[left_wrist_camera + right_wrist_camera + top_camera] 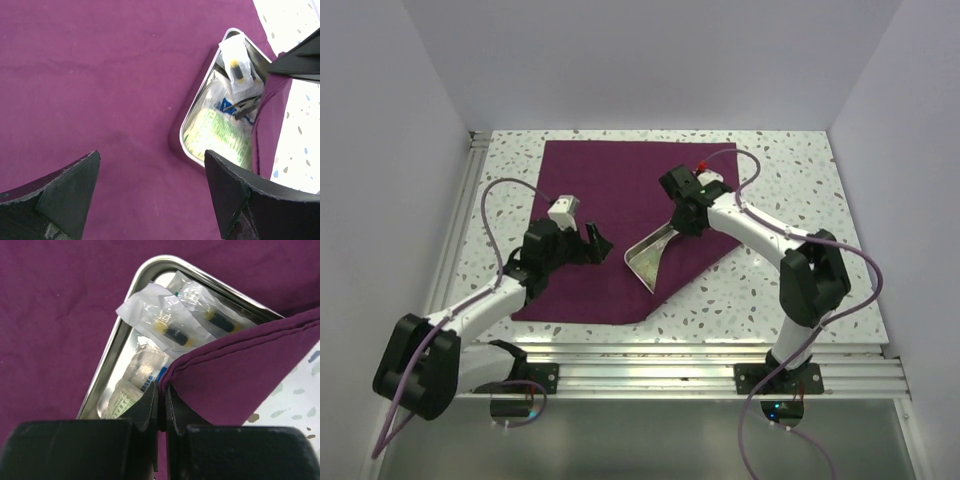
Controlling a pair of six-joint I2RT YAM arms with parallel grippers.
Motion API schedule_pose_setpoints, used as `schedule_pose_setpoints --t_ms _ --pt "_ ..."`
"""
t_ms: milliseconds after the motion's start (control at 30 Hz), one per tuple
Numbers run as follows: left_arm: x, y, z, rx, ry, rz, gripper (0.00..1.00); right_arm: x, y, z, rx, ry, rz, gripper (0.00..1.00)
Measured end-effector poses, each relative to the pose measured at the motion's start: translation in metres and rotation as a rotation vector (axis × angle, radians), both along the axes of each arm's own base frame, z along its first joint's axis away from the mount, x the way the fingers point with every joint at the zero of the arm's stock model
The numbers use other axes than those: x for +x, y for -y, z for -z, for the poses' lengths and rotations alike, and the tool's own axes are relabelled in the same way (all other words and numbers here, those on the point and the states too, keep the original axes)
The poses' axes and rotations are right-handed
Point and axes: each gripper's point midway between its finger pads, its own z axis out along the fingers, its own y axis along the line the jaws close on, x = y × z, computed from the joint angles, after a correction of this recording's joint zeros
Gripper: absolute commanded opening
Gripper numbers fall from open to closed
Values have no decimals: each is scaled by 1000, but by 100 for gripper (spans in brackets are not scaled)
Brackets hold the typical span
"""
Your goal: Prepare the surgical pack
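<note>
We judge wrapping barely begun: the surgical pack [595, 185] lies spread on the table [790, 175], tray [648, 258] on it; right jaws pinch one corner over the tray, left jaws gape empty; other folds remain

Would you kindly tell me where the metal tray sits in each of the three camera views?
Top external: metal tray at centre, on the purple cloth.
Left wrist: tray right of centre.
Right wrist: tray at upper middle.
Shared landmark: the cloth corner folded over the tray.
</note>
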Motion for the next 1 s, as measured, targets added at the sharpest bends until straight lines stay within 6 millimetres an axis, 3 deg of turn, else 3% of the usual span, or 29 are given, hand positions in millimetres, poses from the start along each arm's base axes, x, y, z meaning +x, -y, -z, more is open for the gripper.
schedule_pose_setpoints --t_ms 233,800,1000 --pt "25 20 9 -9 -36 46 88 19 -16 3 -1 -10 -62 0" --pt "40 30 23 2 -61 75 87 71 -67 -3 94 46 -188 4" --pt "42 28 26 15 -63 62 88 90 -83 8 125 47 -225 5"
